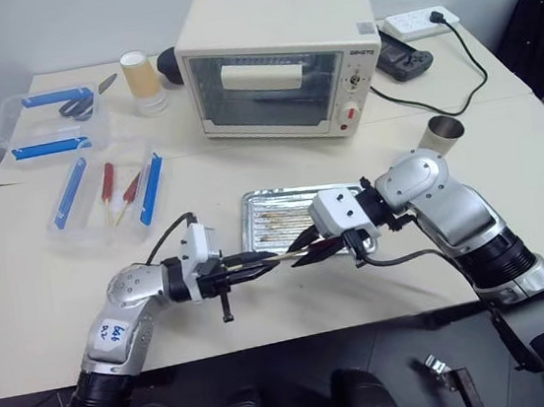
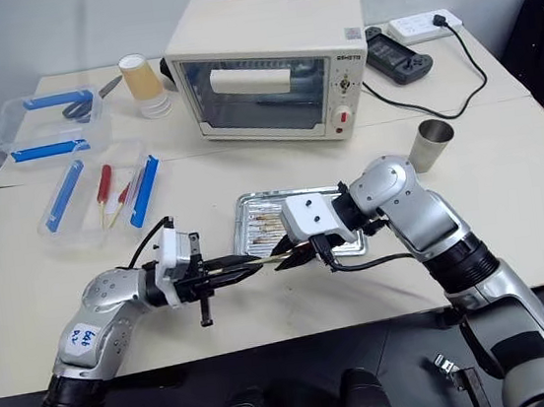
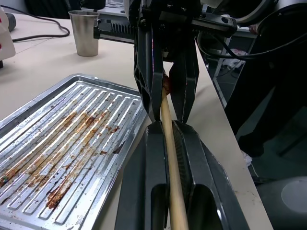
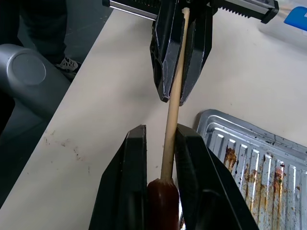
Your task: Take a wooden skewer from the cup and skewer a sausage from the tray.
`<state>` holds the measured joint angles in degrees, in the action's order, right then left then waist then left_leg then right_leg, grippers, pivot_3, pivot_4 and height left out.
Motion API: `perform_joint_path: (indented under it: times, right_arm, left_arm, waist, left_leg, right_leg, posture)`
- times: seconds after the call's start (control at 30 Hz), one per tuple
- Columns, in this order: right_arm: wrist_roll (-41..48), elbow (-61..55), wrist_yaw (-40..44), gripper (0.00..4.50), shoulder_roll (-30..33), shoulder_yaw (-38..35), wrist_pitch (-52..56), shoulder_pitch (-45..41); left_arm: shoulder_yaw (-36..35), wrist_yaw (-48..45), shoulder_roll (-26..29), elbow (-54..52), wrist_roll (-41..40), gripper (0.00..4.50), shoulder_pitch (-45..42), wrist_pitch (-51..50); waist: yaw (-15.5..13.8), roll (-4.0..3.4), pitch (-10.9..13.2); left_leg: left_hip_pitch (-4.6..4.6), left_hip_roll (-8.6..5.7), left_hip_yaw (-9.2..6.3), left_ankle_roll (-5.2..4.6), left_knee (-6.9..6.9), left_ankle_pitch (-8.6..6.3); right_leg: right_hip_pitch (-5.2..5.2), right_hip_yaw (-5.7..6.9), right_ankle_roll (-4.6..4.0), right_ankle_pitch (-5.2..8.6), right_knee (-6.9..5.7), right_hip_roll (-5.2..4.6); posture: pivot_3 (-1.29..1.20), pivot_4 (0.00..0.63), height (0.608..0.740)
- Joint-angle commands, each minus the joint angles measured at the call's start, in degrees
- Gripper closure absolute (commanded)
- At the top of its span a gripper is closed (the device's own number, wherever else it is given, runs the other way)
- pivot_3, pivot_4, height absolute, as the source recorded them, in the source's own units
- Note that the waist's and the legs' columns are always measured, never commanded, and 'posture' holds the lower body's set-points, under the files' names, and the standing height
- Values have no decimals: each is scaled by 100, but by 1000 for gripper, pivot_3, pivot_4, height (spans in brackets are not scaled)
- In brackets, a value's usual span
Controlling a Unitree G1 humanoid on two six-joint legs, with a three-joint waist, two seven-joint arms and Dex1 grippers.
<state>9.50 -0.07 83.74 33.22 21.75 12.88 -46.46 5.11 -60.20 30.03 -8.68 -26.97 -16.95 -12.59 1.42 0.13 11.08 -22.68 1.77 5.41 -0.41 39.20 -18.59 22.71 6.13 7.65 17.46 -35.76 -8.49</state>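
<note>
Cream table [image 1: 46, 301] against grey wall; tray [image 1: 252, 206] near front edge. Left gripper [image 1: 259, 263] clamped on wooden skewer [image 1: 280, 255]. Right gripper [image 1: 303, 252] clamped on sausage [image 4: 162, 203]

Silver arms with black joints, white wrist housings, black cables; the left tool [image 1: 264, 261] has black fingers; a scrawled label, perhaps handwritten.

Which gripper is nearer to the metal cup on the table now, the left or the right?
The right. The right gripper, holding the sausage, is over the tray's front edge, on the cup's side. The left gripper, clamping the wooden skewer, is farther away.
</note>
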Motion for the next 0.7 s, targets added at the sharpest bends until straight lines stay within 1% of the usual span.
perform_joint_path:
  times: [0.03,0.2,0.3,0.33,0.37,0.4,0.53,0.7]
  right_arm:
    - [50,-210,8,3709,20,-66,-33,-119]
    - [-22,-143,-43,3709,67,-75,-22,-130]
    - [-66,-57,-215,3709,63,-157,92,-160]
    - [-28,-113,-110,3519,168,-113,393,-164]
    - [-31,-129,-60,3289,219,-95,445,-159]
    - [-95,-7,-220,3093,125,-165,114,-158]
    - [-66,150,-273,1750,72,-228,-321,-126]
    - [45,171,-87,1750,255,-308,-260,-168]
  left_arm:
    - [135,-162,-77,-211,-35,4500,12,79]
    - [93,-130,-100,-243,-24,4500,73,95]
    - [59,-87,-124,-254,-11,4500,95,108]
    - [48,-78,-130,-262,-8,4500,110,113]
    - [40,-69,-133,-269,-8,4500,123,117]
    - [30,-52,-139,-276,-9,4500,137,123]
    - [4,-2,-164,-287,0,4500,188,144]
    - [-27,24,-163,-274,17,4500,244,176]
  waist:
    - [-1,0,0]
    - [-1,0,0]
    - [-2,0,0]
    - [-2,0,0]
    - [-5,0,0]
    - [-8,0,0]
    - [1,0,0]
    - [-4,0,0]
  left_leg:
    - [0,0,0,0,0,0]
    - [0,0,-1,0,0,0]
    - [0,0,0,0,0,0]
    - [0,0,-1,0,0,0]
    - [0,0,-1,0,0,0]
    - [0,0,-1,0,0,0]
    - [1,1,-1,0,0,0]
    - [0,0,-1,0,1,0]
  right_leg:
    - [0,0,0,0,0,0]
    - [0,0,0,0,0,0]
    - [0,0,0,0,0,0]
    - [0,0,0,0,0,0]
    - [0,0,0,0,0,0]
    - [0,0,0,0,-1,-1]
    - [-1,0,0,0,0,0]
    - [-1,0,0,0,0,0]
  posture:
    - [0,150,740]
    - [0,150,740]
    - [0,150,740]
    - [0,150,740]
    - [0,150,740]
    - [0,150,740]
    - [0,150,740]
    - [0,150,740]
